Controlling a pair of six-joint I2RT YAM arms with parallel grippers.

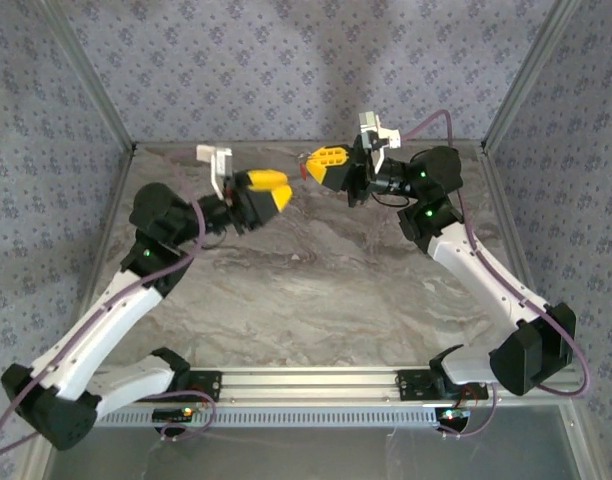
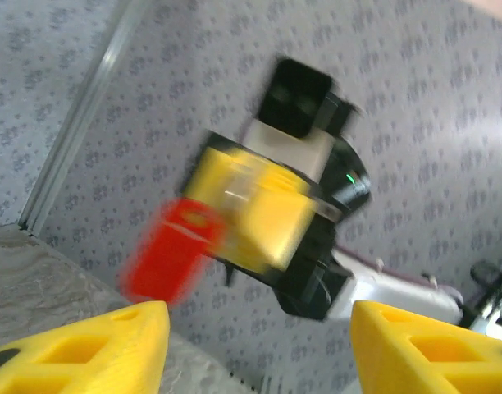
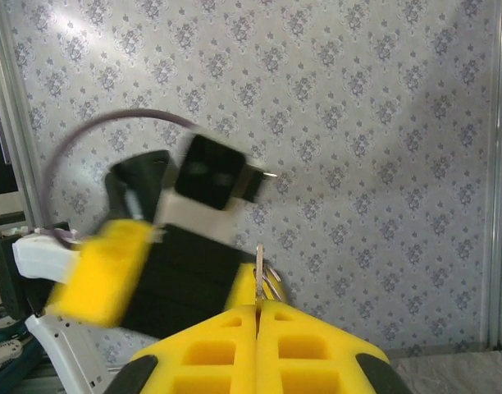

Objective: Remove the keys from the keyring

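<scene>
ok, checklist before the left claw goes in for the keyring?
1. Grip: right claw shut on the small red plastic and silvery metal keyring: ok.
2. Left claw jaws open, a clear gap between them: ok.
3. Red tag sticks out of the right claw toward the left claw: ok.
4. Left claw apart from the keyring, no contact in the top view: ok.
5. Left wrist view sharp enough to aim: not ok, the tag is blurred.
6. Number of keys and where they sit: cannot tell, too small.
</scene>
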